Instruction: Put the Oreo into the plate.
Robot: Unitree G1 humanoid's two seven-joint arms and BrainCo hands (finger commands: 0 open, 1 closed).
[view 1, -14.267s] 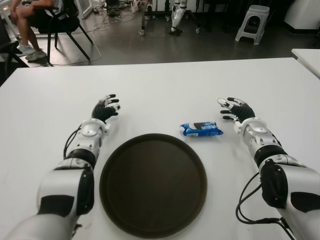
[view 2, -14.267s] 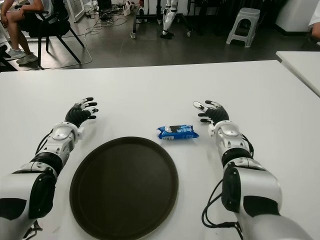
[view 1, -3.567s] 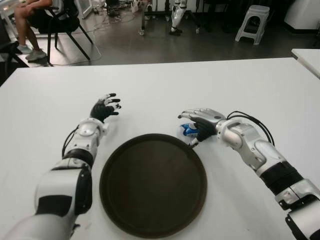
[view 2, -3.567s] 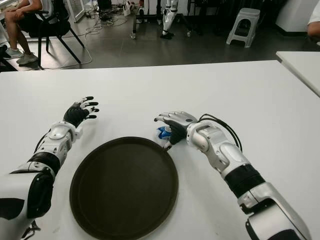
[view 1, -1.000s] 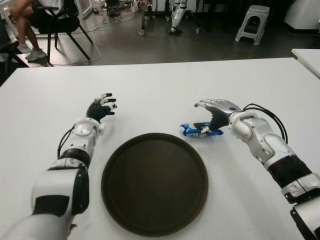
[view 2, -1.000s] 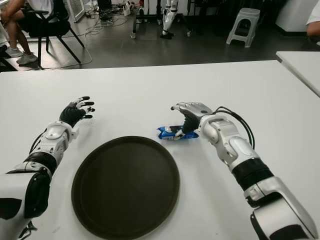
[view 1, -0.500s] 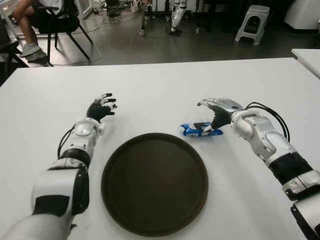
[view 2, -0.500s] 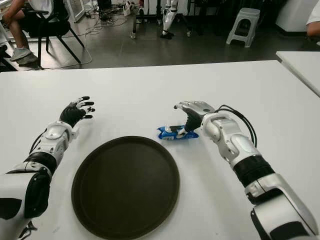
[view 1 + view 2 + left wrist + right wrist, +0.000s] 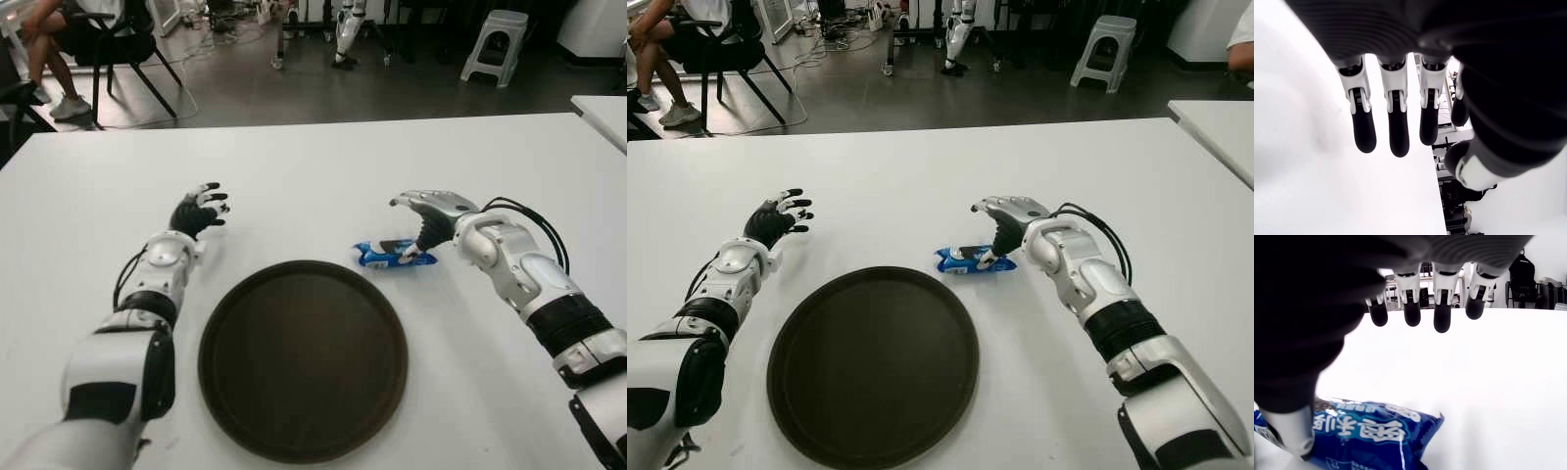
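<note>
White surface (image 9: 313, 166): your right hand (image 9: 431, 217) hovers, fingers (image 9: 1442, 316) spread, over the Oreo pack (image 9: 392, 255); close squarely before lifting toward the plate (image 9: 235, 392).

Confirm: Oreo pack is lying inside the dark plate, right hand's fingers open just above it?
Not quite. The Oreo pack lies on the white table, beyond the dark plate's rim, as the left eye view shows. The right hand is open just above it.

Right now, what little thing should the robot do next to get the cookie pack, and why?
Probably curl the right hand shut around the Oreo pack. Its fingers are spread over the pack, thumb beside it, holding nothing, and the pack lies on the table beside the plate.
</note>
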